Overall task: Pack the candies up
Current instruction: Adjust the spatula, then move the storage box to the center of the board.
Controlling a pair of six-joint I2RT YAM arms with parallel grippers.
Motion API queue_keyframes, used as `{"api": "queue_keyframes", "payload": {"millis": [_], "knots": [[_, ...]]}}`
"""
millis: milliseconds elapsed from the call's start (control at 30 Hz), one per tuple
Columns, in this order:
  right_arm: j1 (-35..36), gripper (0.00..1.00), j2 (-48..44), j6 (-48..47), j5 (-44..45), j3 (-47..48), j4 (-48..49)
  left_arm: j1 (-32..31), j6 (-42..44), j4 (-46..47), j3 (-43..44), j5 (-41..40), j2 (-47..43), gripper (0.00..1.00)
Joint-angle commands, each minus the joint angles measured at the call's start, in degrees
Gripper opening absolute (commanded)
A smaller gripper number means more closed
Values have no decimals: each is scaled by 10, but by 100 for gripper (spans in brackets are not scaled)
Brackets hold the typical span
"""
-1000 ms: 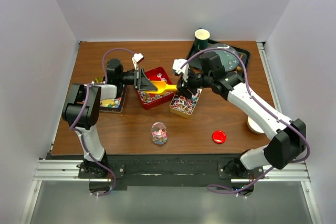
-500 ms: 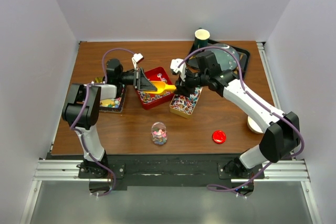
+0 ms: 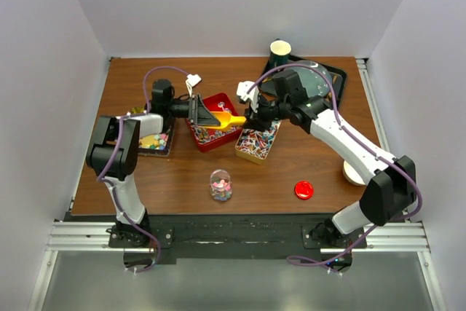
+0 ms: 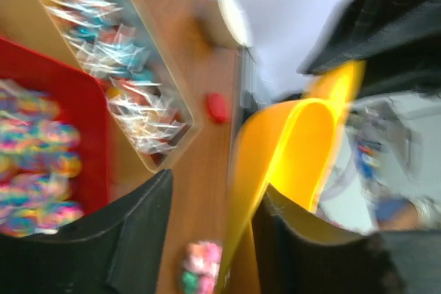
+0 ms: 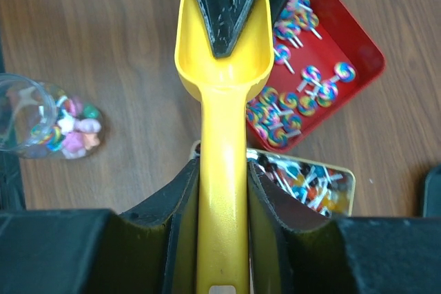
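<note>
A yellow scoop (image 3: 227, 119) hangs over the red tray (image 3: 234, 100) of rainbow lollipops (image 5: 303, 94). My right gripper (image 5: 222, 163) is shut on the scoop's handle (image 5: 222, 225); it also shows in the top view (image 3: 251, 117). My left gripper (image 4: 215, 191) is open around the scoop's bowl (image 4: 289, 149), with one finger (image 5: 227, 12) inside the bowl. Wrapped lollipops fill a gold tin (image 3: 241, 152). Star-like candies lie in a tray (image 3: 168, 148) on the left. A small clear jar (image 3: 220, 185) holds several candies.
A red round lid (image 3: 303, 190) lies near the front right. A green cup (image 3: 280, 52) and a black tray with a grey plate (image 3: 337, 76) stand at the back right. A white round object (image 3: 353, 175) sits under my right arm.
My left gripper and the scoop's bowl shifted slightly. My right gripper has closed on the handle.
</note>
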Motion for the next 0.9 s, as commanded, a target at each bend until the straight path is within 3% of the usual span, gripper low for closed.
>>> {"api": "queue_keyframes", "payload": {"millis": [0, 233, 500, 700, 867], "knots": [[-59, 0, -40, 19, 36, 9, 11, -22, 452, -460, 114, -170, -28, 58], [-125, 0, -75, 29, 74, -13, -29, -68, 670, -593, 139, -329, -37, 67], [-197, 0, -96, 48, 100, -34, -32, -131, 732, -586, 130, -422, -34, 65], [-210, 0, -96, 57, 97, -36, -24, -139, 748, -580, 136, -464, -12, 46], [-210, 0, -89, 64, 94, -34, -14, -138, 834, -597, 137, -514, -18, 30]]}}
